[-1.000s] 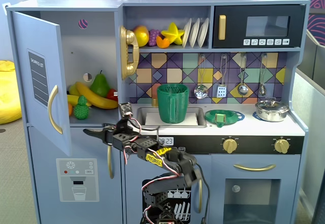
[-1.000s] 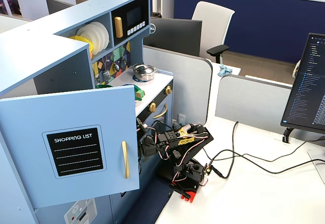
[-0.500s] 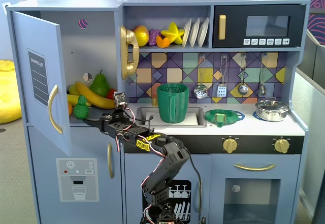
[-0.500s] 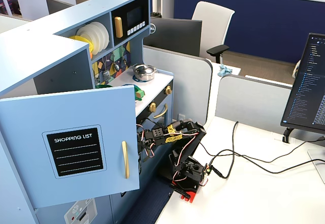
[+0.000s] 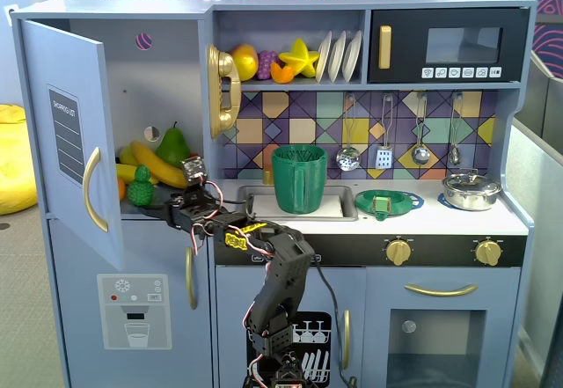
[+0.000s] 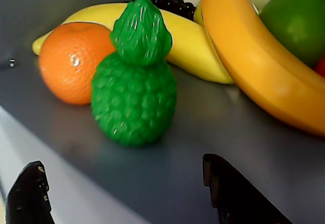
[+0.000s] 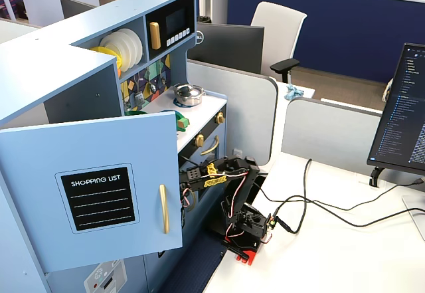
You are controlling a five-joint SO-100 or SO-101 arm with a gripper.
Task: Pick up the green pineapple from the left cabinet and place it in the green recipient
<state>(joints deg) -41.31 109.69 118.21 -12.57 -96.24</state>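
The green pineapple [image 5: 140,187] stands upright at the front of the shelf in the left cabinet [image 5: 167,71], whose door [image 5: 66,80] is swung open. In the wrist view the pineapple [image 6: 134,92] is straight ahead, just beyond my gripper [image 6: 121,163], which is open and empty; one black finger [image 6: 28,193] is at the lower left and the other [image 6: 233,193] at the lower right. In a fixed view my gripper [image 5: 169,208] is at the shelf's front edge, just right of the pineapple. The green recipient [image 5: 299,179] stands in the sink.
An orange [image 6: 71,61], bananas [image 6: 254,51], dark grapes and a green pear [image 6: 299,21] crowd the shelf behind the pineapple. A flat green strainer [image 5: 388,202] and a metal pot [image 5: 471,190] sit on the counter. From the side, the open door [image 7: 99,196] hides my gripper.
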